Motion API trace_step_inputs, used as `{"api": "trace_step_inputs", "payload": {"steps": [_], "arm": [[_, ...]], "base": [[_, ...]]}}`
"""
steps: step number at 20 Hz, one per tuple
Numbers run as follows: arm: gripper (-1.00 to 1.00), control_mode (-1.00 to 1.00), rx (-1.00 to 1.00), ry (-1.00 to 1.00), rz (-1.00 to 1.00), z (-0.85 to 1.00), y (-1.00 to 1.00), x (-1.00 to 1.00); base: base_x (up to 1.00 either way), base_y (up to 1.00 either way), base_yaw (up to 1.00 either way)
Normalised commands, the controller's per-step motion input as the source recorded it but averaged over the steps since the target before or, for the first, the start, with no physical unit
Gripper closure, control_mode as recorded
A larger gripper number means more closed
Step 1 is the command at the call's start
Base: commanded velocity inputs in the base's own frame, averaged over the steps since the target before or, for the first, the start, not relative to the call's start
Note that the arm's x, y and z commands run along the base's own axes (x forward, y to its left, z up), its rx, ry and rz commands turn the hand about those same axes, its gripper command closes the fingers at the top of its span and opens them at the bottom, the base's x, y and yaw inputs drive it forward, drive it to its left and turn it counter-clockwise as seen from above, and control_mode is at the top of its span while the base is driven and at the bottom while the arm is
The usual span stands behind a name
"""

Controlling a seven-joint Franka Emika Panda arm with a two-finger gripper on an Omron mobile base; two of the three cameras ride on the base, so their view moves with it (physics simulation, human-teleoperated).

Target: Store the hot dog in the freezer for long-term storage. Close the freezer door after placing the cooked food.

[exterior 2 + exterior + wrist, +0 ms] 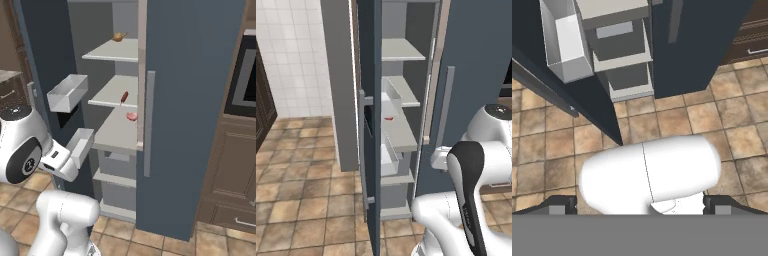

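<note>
The hot dog [124, 97], a small reddish-brown sausage, lies on the middle pale shelf of the freezer [112, 90], whose inside stands open. The freezer door [42, 55] is swung wide to the left with white bins [67, 92] on its inner face. In the left base view I see that door edge-on [370, 125] with its grey bar handle [362, 150]. My gripper [641, 207] is open and empty, held low in front of the freezer and pointing down at the floor. Its fingertips [559, 205] stand far apart.
A pink lump of meat [132, 116] sits one shelf below the hot dog, and a tan roundish food [119, 36] on the top shelf. The plain slate-blue door [190, 110] is shut on the right. Brown cabinets [232, 165] stand beyond it. Tiled floor [677, 120] lies before the freezer.
</note>
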Motion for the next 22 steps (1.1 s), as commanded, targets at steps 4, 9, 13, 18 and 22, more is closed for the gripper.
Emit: {"api": "trace_step_inputs", "payload": {"steps": [4, 9, 13, 18, 22], "arm": [[-1.00, 1.00, 0.00, 0.00, 0.00, 0.00, 0.00, 0.00], [-1.00, 1.00, 0.00, 0.00, 0.00, 0.00, 0.00, 0.00], [-1.00, 1.00, 0.00, 0.00, 0.00, 0.00, 0.00, 0.00], [-1.00, 1.00, 0.00, 0.00, 0.00, 0.00, 0.00, 0.00], [-1.00, 1.00, 0.00, 0.00, 0.00, 0.00, 0.00, 0.00]], "base": [[-0.16, 0.25, -0.21], [-0.24, 0.32, -0.10], [-0.40, 0.20, -0.05], [-0.45, 0.20, 0.00], [-0.36, 0.19, 0.00]]}}
